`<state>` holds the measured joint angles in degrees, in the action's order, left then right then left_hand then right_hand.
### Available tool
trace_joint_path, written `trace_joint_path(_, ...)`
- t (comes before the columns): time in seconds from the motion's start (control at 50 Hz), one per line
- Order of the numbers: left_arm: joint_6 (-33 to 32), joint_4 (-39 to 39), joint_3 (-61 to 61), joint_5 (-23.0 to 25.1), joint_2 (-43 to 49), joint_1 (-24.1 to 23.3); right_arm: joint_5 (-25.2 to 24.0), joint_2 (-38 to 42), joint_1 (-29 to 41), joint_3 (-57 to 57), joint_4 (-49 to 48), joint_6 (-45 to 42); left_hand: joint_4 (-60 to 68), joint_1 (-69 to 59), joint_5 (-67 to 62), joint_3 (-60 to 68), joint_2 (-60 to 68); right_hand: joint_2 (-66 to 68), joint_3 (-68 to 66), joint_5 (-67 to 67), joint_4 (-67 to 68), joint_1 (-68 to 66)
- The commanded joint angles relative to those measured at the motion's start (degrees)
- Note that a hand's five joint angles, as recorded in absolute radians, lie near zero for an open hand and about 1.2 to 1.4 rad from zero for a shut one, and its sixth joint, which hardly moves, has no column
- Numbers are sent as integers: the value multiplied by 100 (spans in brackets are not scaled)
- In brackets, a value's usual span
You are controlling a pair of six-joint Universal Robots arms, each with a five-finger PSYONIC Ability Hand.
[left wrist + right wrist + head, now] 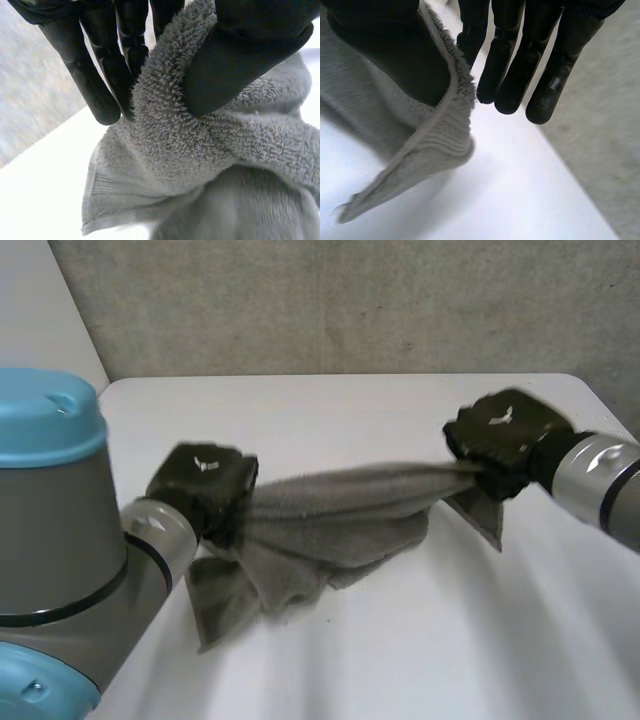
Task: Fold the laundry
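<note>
2 robot hands (205, 485) (505, 435) on 1 towel (340, 508)

grey terry towel (330, 520) bunched, upper edge stretched taut, lower part sagging onto table (400, 420).

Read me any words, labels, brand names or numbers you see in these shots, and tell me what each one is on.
Nothing here can be read as text.
Small white mark on the back of the left robot hand: too blurred to read.
Small white mark on the back of the right robot hand: too blurred to read.
The grey towel: no tag or print visible.
</note>
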<state>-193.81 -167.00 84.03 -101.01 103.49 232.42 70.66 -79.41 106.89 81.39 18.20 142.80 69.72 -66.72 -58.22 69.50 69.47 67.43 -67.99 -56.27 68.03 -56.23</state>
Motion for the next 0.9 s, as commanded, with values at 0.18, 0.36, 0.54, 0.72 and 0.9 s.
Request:
trace_joint_path(0.18, -402, -314, -1736, 82, 1594, 585, 536, 1980, 605, -1615, -490, -174, 1028, -1328, -1178, 1050, 1053, 1257, -1201, -1373, 1197, -2377)
trace_joint_path(0.36, -1018, -1827, -3886, 73, 1973, 638, 1389, 2043, 614, -2875, -3754, -50, 1028, -1328, -1178, 1050, 1053, 1257, -1201, -1373, 1197, -2377)
trace_joint_path(0.54, -1027, -3128, -2704, -6, 1201, 638, 1074, 1542, 623, -2217, -4941, -33, 1028, -1328, -1178, 1050, 1053, 1257, -1201, -1373, 1197, -2377)
trace_joint_path(0.72, -1018, -3515, -801, -111, 1068, 621, 791, 1603, 597, -864, -4064, -50, 1028, -1328, -1178, 1050, 1053, 1257, -1201, -1373, 1197, -2377)
trace_joint_path(0.9, -992, -4086, 896, -278, 1560, 524, 756, 2087, 596, -1, -2849, -182, 996, -1297, -1147, 1019, 1022, 1257, -1201, -1373, 1197, -2377)
